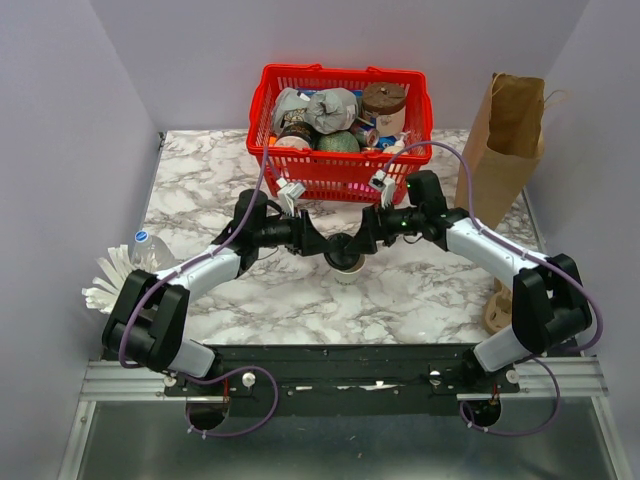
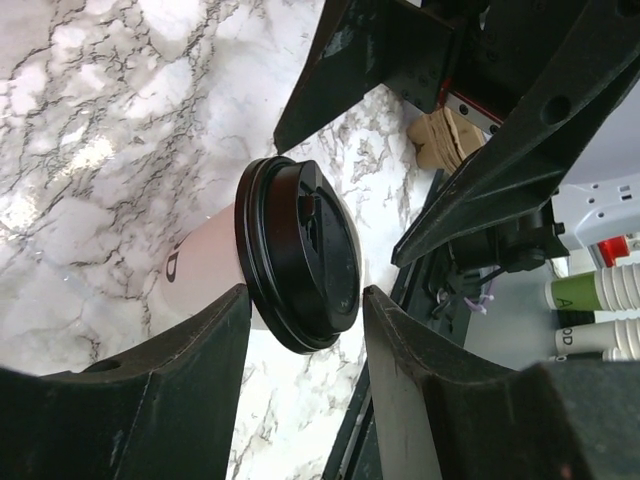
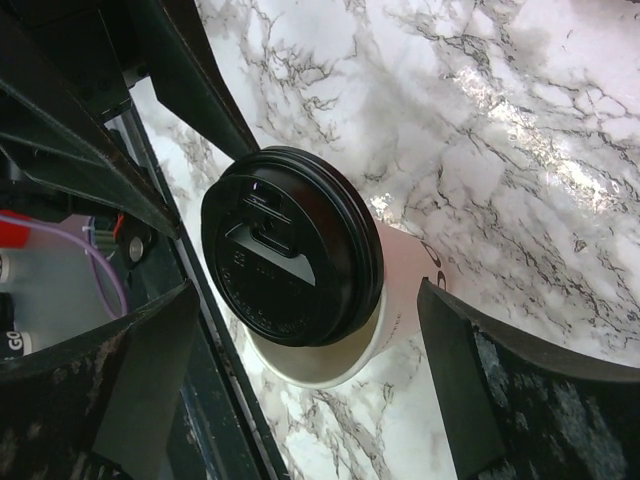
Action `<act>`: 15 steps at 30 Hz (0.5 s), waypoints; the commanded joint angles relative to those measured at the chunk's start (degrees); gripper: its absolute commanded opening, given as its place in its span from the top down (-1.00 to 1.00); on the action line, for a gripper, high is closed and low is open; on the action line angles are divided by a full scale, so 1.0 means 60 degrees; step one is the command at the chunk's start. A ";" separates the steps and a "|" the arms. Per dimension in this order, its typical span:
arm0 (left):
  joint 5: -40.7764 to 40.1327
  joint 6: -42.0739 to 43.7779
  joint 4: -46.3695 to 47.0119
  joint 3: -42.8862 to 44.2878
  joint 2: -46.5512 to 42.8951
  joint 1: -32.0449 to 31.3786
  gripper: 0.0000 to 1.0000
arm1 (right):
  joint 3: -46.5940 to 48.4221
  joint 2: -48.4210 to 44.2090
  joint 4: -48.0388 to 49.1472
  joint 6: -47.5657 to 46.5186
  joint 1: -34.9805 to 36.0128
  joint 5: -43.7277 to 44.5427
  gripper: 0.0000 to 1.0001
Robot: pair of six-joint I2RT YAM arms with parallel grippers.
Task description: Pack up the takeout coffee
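The takeout coffee (image 1: 347,262) stands upright on the marble bench (image 1: 200,190), about midway between the left and right edges and nearer the near edge than the red basket (image 1: 340,185) is. Its black lid (image 3: 290,245) sits tilted and off-centre on the white cup body. Both arms reach inward and meet at the cup. The left gripper (image 1: 325,247) approaches from the left side. Its jaws stand apart and bracket the lid closely. In the left wrist view a thin strip of bench shows between one finger (image 2: 400,380) and the lid rim, while the other finger lines up with the rim. Whether that finger touches the rim cannot be determined. The right gripper (image 1: 362,240) approaches from the right side with its jaws spread wide. In the right wrist view both fingers stand clear of the cup, with bench surface visible on each side. The basket sits at the middle of the far edge, filled with assorted goods. A brown paper bag (image 1: 505,140) stands upright at the far right corner. A clear water bottle (image 1: 148,248) lies near the left edge.
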 commanded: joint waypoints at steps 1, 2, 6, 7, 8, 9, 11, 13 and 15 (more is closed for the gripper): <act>-0.0562 0.0436 -0.0411 0.0045 -0.0164 0.0040 -0.14 | 0.0261 0.0097 0.0195 0.0105 0.0074 0.0408 -0.95; -0.0680 0.0684 -0.0834 0.0133 -0.0149 0.0040 -0.15 | 0.0275 0.0097 0.0151 0.0119 0.0074 0.0466 -0.95; -0.0842 0.0848 -0.0985 0.0251 -0.0091 0.0025 -0.15 | 0.0232 0.0054 0.0107 0.0134 0.0089 0.0628 -0.94; -0.0828 0.0818 -0.0955 0.0251 -0.0076 -0.0004 -0.15 | 0.0203 0.0054 0.0107 0.0119 0.0074 0.0628 -0.94; -0.0798 0.0789 -0.0883 0.0251 -0.0061 -0.0019 -0.16 | 0.0188 0.0039 0.0107 0.0119 0.0074 0.0613 -0.94; -0.0784 0.0760 -0.0838 0.0251 -0.0046 -0.0034 -0.16 | 0.0173 0.0039 0.0107 0.0134 0.0074 0.0628 -0.94; -0.0711 0.0730 -0.0780 0.0251 -0.0046 -0.0092 -0.16 | 0.0144 0.0024 0.0107 0.0134 0.0074 0.0628 -0.94; -0.0667 0.0716 -0.0750 0.0236 -0.0032 -0.0136 -0.16 | 0.0115 0.0010 0.0107 0.0134 0.0074 0.0657 -0.94; -0.0652 0.0716 -0.0721 0.0222 -0.0032 -0.0194 -0.16 | 0.0100 -0.0005 0.0092 0.0149 0.0074 0.0672 -0.94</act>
